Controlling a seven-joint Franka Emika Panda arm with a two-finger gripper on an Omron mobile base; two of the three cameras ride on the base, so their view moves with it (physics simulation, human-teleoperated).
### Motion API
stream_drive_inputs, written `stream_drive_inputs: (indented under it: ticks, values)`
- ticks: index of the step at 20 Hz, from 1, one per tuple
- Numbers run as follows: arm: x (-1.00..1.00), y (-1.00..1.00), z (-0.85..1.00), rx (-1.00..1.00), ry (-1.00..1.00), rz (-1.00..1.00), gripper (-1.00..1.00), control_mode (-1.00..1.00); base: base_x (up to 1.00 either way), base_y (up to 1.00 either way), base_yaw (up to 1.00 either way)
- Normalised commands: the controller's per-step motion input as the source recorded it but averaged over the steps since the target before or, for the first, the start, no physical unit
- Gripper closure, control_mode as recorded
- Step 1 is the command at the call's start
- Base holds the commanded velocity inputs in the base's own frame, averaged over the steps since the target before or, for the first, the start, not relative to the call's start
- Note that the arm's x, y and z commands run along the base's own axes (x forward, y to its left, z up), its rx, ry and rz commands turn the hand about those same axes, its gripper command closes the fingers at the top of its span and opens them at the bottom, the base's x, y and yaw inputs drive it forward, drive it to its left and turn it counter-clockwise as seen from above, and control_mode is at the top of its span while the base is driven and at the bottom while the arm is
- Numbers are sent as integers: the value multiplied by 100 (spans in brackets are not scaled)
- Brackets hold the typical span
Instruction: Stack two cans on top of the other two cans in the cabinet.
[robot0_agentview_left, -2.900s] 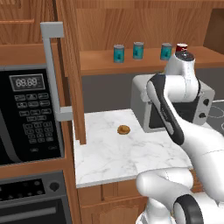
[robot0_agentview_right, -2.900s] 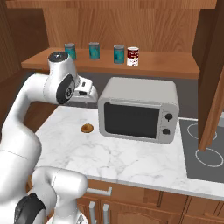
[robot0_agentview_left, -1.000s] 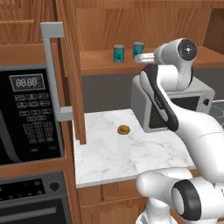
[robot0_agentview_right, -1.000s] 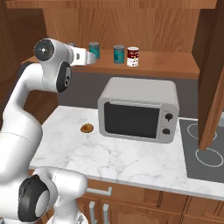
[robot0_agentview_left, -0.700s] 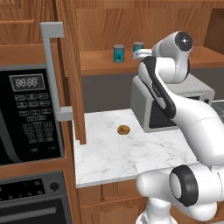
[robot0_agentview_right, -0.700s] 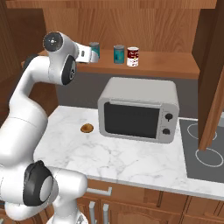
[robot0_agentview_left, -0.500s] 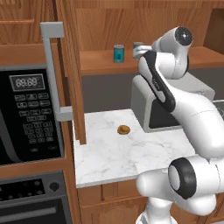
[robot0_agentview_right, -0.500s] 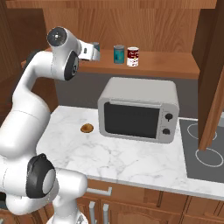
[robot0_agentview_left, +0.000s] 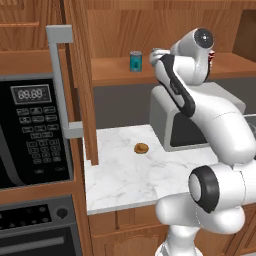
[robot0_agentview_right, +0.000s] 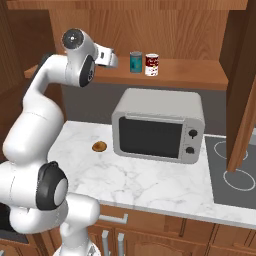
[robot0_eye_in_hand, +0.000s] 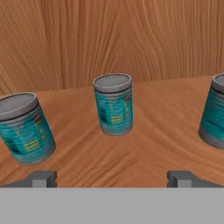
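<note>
Three teal-blue cans with silver tops stand on the cabinet's plank shelf (robot0_eye_in_hand: 144, 144) in the hand view: a left can (robot0_eye_in_hand: 25, 127), a middle can (robot0_eye_in_hand: 113, 104) straight ahead, and a right can (robot0_eye_in_hand: 214, 111) cut by the frame edge. My gripper (robot0_eye_in_hand: 113, 179) is open in front of the middle can, short of it, with nothing between its fingertips (robot0_eye_in_hand: 41, 178). From the left base, the gripper (robot0_agentview_left: 155, 53) sits just right of the leftmost teal can (robot0_agentview_left: 135, 61). From the right base, the gripper (robot0_agentview_right: 112, 59) hides two cans; one teal can (robot0_agentview_right: 135, 62) and the red and white can (robot0_agentview_right: 151, 64) show.
The cabinet door (robot0_agentview_left: 80, 85) with its grey bar handle (robot0_agentview_left: 59, 80) stands open at the left. A silver microwave (robot0_agentview_right: 157, 125) sits under the shelf (robot0_agentview_right: 190, 75) on the marble counter (robot0_agentview_right: 150, 185). A small brown round item (robot0_agentview_left: 141, 148) lies there. A black microwave (robot0_agentview_left: 32, 130) is far left.
The arm has risen from in front of the silver microwave to shelf height and swung left along the shelf. It now covers two of the teal cans.
</note>
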Motion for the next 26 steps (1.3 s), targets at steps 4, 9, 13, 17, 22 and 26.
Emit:
stream_drive_inputs:
  ticks: [4,9,13,17,22,26]
  values:
    - [38,0,-11,0,0,0,-100,-100,0,0,0]
    - [36,0,-7,0,0,0,-100,-100,0,0,0]
    - [36,-1,-5,0,0,0,-100,-100,0,0,0]
    - [34,-1,-6,0,0,0,-100,-100,0,0,0]
    - [37,-1,-6,0,0,0,-100,-100,0,0,0]
    - [35,-1,-5,0,0,0,-100,-100,0,0,0]
